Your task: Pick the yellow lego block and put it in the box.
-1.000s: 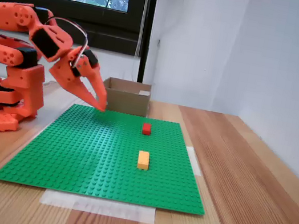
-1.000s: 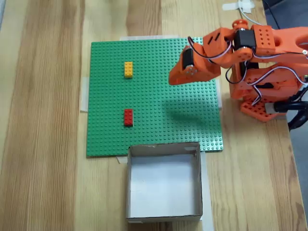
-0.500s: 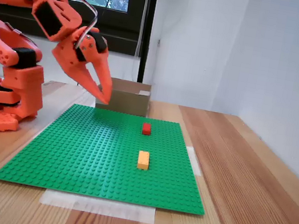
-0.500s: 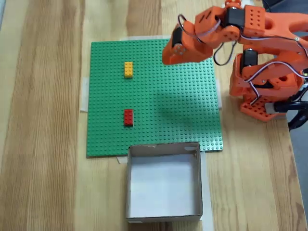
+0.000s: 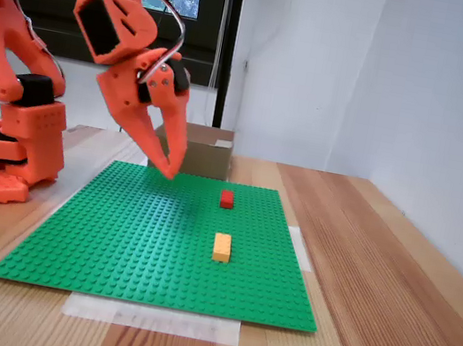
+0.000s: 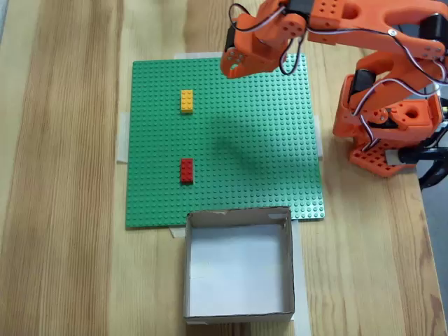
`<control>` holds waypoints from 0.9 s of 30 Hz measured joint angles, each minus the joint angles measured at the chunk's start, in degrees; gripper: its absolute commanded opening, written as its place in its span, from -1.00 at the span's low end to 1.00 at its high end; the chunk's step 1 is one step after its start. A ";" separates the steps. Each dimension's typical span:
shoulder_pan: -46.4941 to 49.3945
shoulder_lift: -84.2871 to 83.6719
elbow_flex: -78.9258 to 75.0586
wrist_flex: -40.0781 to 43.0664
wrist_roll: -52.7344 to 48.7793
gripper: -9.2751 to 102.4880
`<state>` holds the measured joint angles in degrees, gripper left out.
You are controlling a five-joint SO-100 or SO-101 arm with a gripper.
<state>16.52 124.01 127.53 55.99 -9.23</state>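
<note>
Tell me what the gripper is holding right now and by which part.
Nothing is held. The gripper hangs above the green baseplate, apart from the yellow brick, which lies untouched on the plate.

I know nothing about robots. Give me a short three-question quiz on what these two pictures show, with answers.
1. True or false: the end effector is holding the yellow lego block.
2. Which brick lies nearer the box? A) the yellow lego block B) the red brick
3. What do both bricks rest on?

Key:
1. False. The block lies alone on the green baseplate, and the end effector hangs above the plate, apart from it.
2. B. In the fixed view from above, the red brick lies between the yellow one and the box.
3. The green baseplate, taped to the wooden table.
</note>
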 measured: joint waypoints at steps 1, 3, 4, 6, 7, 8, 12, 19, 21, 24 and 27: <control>0.09 -1.49 -0.97 0.18 -0.26 -0.81; 0.79 -4.75 -3.34 0.53 -0.53 -0.81; 1.41 -6.06 -4.39 0.53 -0.70 -0.81; 2.99 -10.37 -7.47 0.79 -1.23 -0.80; 2.99 -10.72 -7.47 0.79 -1.41 -0.79; 3.25 -11.87 -8.53 0.79 -1.93 -0.79; 4.92 -17.23 -11.43 0.79 -2.81 -0.78; 5.80 -22.50 -15.56 0.97 -3.34 -0.78; 6.68 -23.55 -16.52 1.14 -3.52 -0.78; 7.47 -25.31 -18.37 1.41 -3.43 -0.77; 7.65 -27.60 -21.09 1.58 -3.43 -0.77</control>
<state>24.17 96.42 106.44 57.57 -12.66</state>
